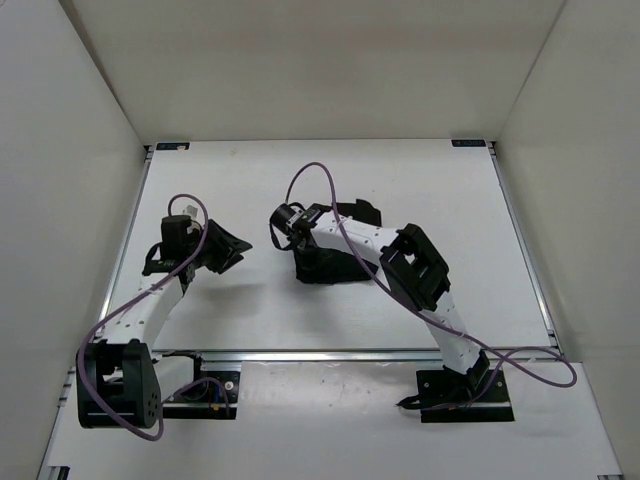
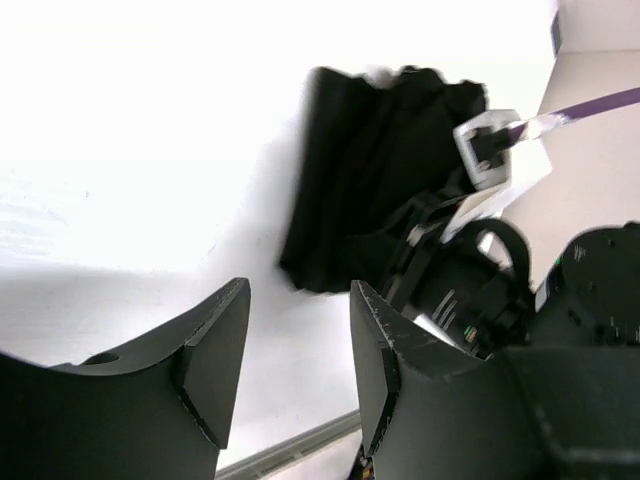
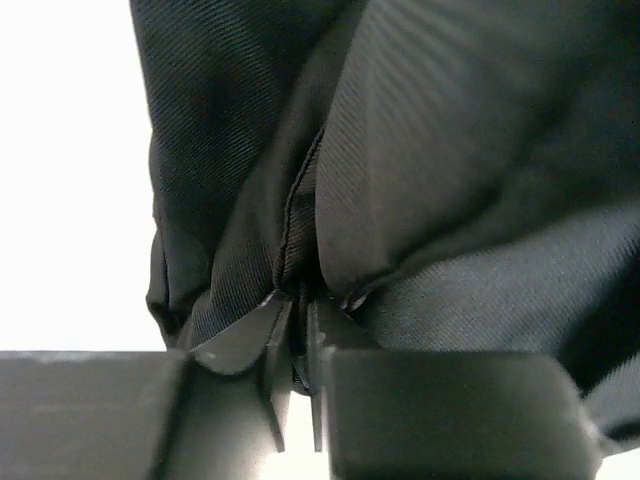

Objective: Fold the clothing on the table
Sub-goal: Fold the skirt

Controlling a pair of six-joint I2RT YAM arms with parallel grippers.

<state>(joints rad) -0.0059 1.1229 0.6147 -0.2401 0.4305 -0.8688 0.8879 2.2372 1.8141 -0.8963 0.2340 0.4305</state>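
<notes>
The clothing point(image 1: 335, 265) is a bunched black garment lying near the middle of the white table point(image 1: 450, 200). My right gripper point(image 1: 303, 243) reaches over its left part from above. In the right wrist view this gripper point(image 3: 300, 320) is shut on a seamed fold of the clothing point(image 3: 450, 150), with fabric pinched between the fingertips. My left gripper point(image 1: 234, 247) is open, to the left of the garment and apart from it. In the left wrist view its jaws point(image 2: 298, 360) hold nothing, with bare table point(image 2: 120, 150) between them, and the clothing point(image 2: 370, 180) lies further ahead.
The right arm's wrist and purple cable point(image 2: 590, 105) cross the right side of the left wrist view. A metal rail point(image 1: 350, 353) runs along the table's near edge. Off-white walls point(image 1: 60, 150) enclose the left, right and far sides.
</notes>
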